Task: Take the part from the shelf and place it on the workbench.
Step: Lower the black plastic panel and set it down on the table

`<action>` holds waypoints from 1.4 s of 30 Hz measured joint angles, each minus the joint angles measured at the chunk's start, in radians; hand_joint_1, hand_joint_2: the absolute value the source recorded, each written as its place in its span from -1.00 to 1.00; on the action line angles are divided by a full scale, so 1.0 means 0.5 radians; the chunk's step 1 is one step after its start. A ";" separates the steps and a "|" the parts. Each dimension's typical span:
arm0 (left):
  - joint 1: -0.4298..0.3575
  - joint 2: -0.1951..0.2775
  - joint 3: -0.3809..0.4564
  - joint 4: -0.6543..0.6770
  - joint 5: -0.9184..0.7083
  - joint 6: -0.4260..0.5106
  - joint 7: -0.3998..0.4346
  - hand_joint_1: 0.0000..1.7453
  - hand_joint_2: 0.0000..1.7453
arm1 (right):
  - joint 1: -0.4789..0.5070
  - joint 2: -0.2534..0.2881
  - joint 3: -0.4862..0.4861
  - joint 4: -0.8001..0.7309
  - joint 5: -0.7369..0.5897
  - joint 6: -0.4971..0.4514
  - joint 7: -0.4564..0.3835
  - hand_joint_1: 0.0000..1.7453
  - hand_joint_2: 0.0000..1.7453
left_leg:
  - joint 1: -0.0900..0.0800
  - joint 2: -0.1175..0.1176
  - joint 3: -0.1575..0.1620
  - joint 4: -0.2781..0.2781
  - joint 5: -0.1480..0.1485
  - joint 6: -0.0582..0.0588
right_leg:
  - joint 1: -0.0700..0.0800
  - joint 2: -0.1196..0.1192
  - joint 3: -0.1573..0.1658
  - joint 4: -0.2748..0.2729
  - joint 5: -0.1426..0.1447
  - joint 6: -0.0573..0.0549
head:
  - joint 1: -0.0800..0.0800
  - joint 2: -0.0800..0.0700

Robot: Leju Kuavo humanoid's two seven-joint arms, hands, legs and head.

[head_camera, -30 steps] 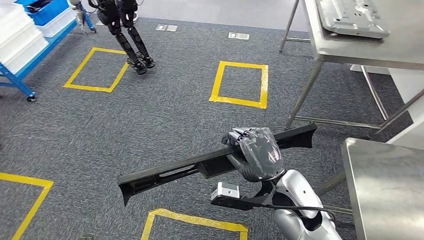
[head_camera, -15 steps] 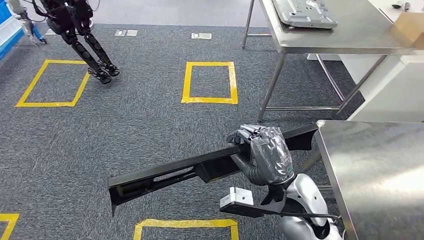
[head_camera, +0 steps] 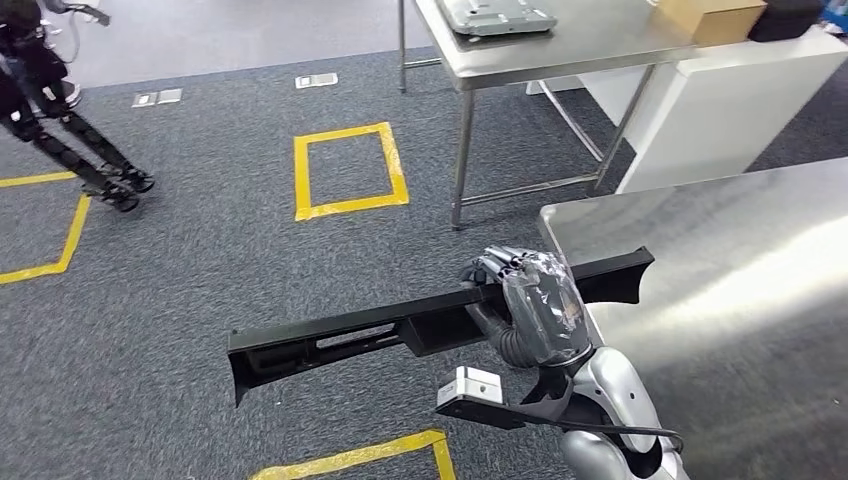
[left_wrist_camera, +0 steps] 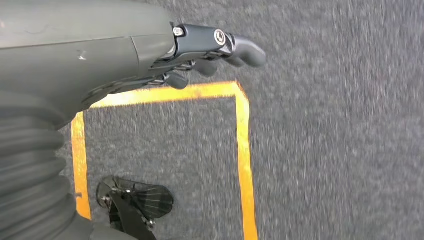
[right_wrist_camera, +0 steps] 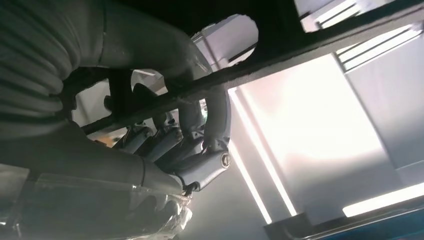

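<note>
The part [head_camera: 340, 340] is a long black moulded bar, held roughly level above the grey carpet. My right hand [head_camera: 535, 305] grips it right of its middle, fingers wrapped over its top edge. Its right end reaches over the near corner of the steel workbench [head_camera: 740, 280]. From underneath, the right wrist view has the black part [right_wrist_camera: 300, 47] crossing the fingers [right_wrist_camera: 190, 145] curled around it. My left hand [left_wrist_camera: 210, 47] hangs over the carpet with its fingers loosely extended and nothing in them.
A second steel table [head_camera: 590, 40] stands behind, carrying a grey metal plate [head_camera: 497, 15]. A white cabinet [head_camera: 720, 100] carrying a cardboard box sits beside it. Another robot's legs [head_camera: 70, 140] stand at far left. Yellow tape squares [head_camera: 345, 170] mark the carpet.
The camera has swung right, so the whole scene slid left and the workbench takes up more of the picture. My right hand keeps its hold on the part, whose right end now overlaps the bench.
</note>
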 joint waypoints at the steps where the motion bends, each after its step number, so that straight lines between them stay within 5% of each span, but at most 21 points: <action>1: 0.004 -0.001 0.006 0.000 0.000 -0.001 0.001 -1.00 1.00 | 0.000 0.002 0.002 0.003 0.010 0.000 0.005 0.94 1.00 | 0.000 -0.017 -0.061 0.115 -0.044 -0.004 | 0.003 0.031 0.001 0.001 0.000 -0.003 | -0.004 0.000; 3: 0.007 0.000 0.016 0.000 0.000 -0.002 0.001 -1.00 1.00 | 0.003 0.004 0.004 0.009 0.030 0.000 0.017 0.94 1.00 | 0.006 -0.024 -0.102 0.160 -0.010 -0.010 | 0.003 0.095 0.005 0.004 0.000 -0.003 | -0.006 0.000; 5: 0.007 0.002 0.026 0.000 0.000 -0.004 0.001 -1.00 1.00 | 0.004 0.004 0.005 0.013 0.050 0.000 0.026 0.94 1.00 | 0.025 -0.061 -0.017 -0.057 0.145 -0.020 | -0.003 0.157 0.010 0.014 -0.006 0.005 | -0.007 0.000; 6: 0.007 0.002 0.032 0.001 -0.001 -0.006 0.001 -1.00 1.00 | 0.003 0.005 0.005 0.014 0.063 0.000 0.030 0.94 1.00 | 0.037 -0.116 0.034 -0.181 0.202 -0.027 | -0.001 0.184 0.004 0.028 -0.012 0.016 | -0.007 0.000; 8: 0.008 0.001 0.049 0.001 -0.002 -0.009 0.001 -1.00 1.00 | 0.002 0.009 0.002 0.017 0.087 -0.001 0.036 0.94 1.00 | 0.045 -0.197 0.084 -0.313 0.245 -0.025 | 0.004 0.232 -0.022 0.047 -0.017 0.046 | -0.006 0.000; 11: 0.003 -0.001 0.069 -0.002 -0.012 -0.010 0.001 -1.00 1.00 | 0.006 0.011 -0.006 0.018 0.110 -0.002 0.039 0.94 1.00 | 0.023 -0.148 0.090 -0.332 0.250 0.020 | 0.004 0.278 -0.059 0.044 -0.003 0.093 | -0.005 0.000; 13: 0.001 -0.002 0.077 -0.005 -0.022 -0.010 0.001 -1.00 1.00 | 0.004 0.010 -0.015 0.017 0.119 -0.002 0.039 0.94 1.00 | 0.020 -0.089 0.103 -0.357 0.263 0.060 | 0.008 0.182 -0.119 0.143 -0.043 0.098 | 0.005 0.000; 15: 0.003 -0.002 0.089 -0.006 -0.027 -0.009 0.001 -1.00 1.00 | 0.004 0.010 -0.020 0.017 0.123 -0.002 0.039 0.94 1.00 | 0.010 -0.026 0.110 -0.366 0.263 0.086 | 0.009 0.062 -0.245 0.384 -0.136 0.087 | 0.018 0.000; 17: 0.005 -0.001 0.100 -0.006 -0.027 -0.009 0.002 -1.00 1.00 | 0.010 0.008 -0.021 0.021 0.124 -0.002 0.039 0.94 1.00 | -0.002 0.035 0.110 -0.366 0.258 0.092 | 0.004 0.030 -0.351 0.583 -0.195 0.095 | 0.021 0.000; 18: 0.004 -0.001 0.102 -0.006 -0.028 -0.009 0.003 -1.00 1.00 | 0.014 0.007 -0.021 0.023 0.126 -0.002 0.039 0.94 1.00 | -0.005 0.064 0.111 -0.366 0.255 0.091 | 0.001 0.023 -0.352 0.585 -0.185 0.107 | 0.022 0.000; 21: 0.003 -0.002 0.110 -0.007 -0.032 -0.010 0.008 -1.00 1.00 | 0.013 0.004 -0.021 0.027 0.137 -0.002 0.039 0.94 1.00 | -0.010 0.134 0.125 -0.366 0.243 0.076 | -0.003 -0.073 -0.158 0.223 -0.052 0.142 | 0.023 0.000; 24: 0.004 -0.004 0.127 -0.010 -0.036 -0.010 0.013 -1.00 1.00 | -0.008 0.000 -0.022 0.039 0.147 -0.002 0.041 0.94 1.00 | -0.023 0.194 0.151 -0.368 0.221 0.040 | 0.031 -0.151 -0.060 0.045 0.001 0.104 | 0.019 0.000; 26: 0.001 -0.008 0.138 -0.019 -0.046 -0.010 0.018 -1.00 1.00 | -0.021 -0.005 -0.033 0.052 0.163 -0.001 0.056 0.94 1.00 | -0.016 0.223 0.170 -0.370 0.206 0.016 | 0.026 -0.099 -0.051 0.033 0.007 0.073 | 0.014 0.000; 28: -0.003 -0.014 0.156 -0.032 -0.064 -0.010 0.028 -1.00 1.00 | -0.037 -0.011 -0.053 0.072 0.182 -0.001 0.081 0.94 1.00 | -0.004 0.142 0.153 -0.300 0.151 0.000 | 0.001 -0.049 -0.035 0.017 0.015 0.036 | 0.007 0.000; 30: 0.004 -0.019 0.181 -0.038 -0.085 -0.010 0.043 -1.00 1.00 | -0.055 -0.013 -0.074 0.096 0.196 -0.001 0.099 0.94 1.00 | 0.000 0.016 0.051 -0.084 0.029 -0.003 | -0.007 -0.002 -0.027 0.012 0.018 0.007 | -0.004 0.000; 32: 0.019 -0.022 0.206 -0.042 -0.099 -0.009 0.059 -1.00 1.00 | -0.060 -0.016 -0.098 0.124 0.211 -0.001 0.113 0.94 1.00 | 0.000 -0.022 -0.079 0.150 -0.060 -0.004 | -0.002 0.055 -0.027 0.013 0.017 -0.004 | -0.008 0.000; 33: 0.026 -0.023 0.216 -0.045 -0.104 -0.008 0.065 -1.00 1.00 | -0.059 -0.019 -0.113 0.138 0.223 -0.002 0.122 0.94 1.00 | 0.002 -0.025 -0.111 0.189 -0.048 -0.005 | -0.001 0.086 -0.025 0.014 0.018 -0.005 | -0.009 0.000; 35: 0.033 -0.025 0.237 -0.052 -0.112 -0.003 0.076 -1.00 1.00 | -0.061 -0.026 -0.147 0.163 0.255 -0.002 0.144 0.94 1.00 | 0.012 -0.044 -0.066 0.040 0.087 -0.008 | -0.005 0.146 -0.022 0.021 0.016 -0.002 | -0.009 0.000; 37: 0.036 -0.028 0.260 -0.057 -0.127 0.005 0.085 -1.00 1.00 | -0.065 -0.032 -0.180 0.180 0.289 -0.002 0.161 0.94 1.00 | 0.031 -0.144 0.033 -0.208 0.217 -0.012 | -0.002 0.197 -0.032 0.041 0.009 0.012 | -0.010 0.000; 39: 0.040 -0.036 0.281 -0.064 -0.152 0.010 0.097 -1.00 1.00 | -0.069 -0.037 -0.215 0.193 0.324 0.000 0.174 0.94 1.00 | 0.031 -0.204 0.074 -0.314 0.244 -0.005 | 0.004 0.245 -0.055 0.052 0.008 0.043 | -0.011 0.000; 42: 0.040 -0.053 0.303 -0.083 -0.189 0.008 0.107 -1.00 1.00 | -0.067 -0.051 -0.281 0.201 0.365 0.008 0.193 0.94 1.00 | 0.013 -0.130 0.091 -0.341 0.256 0.039 | 0.006 0.284 -0.084 0.045 0.020 0.092 | -0.011 0.000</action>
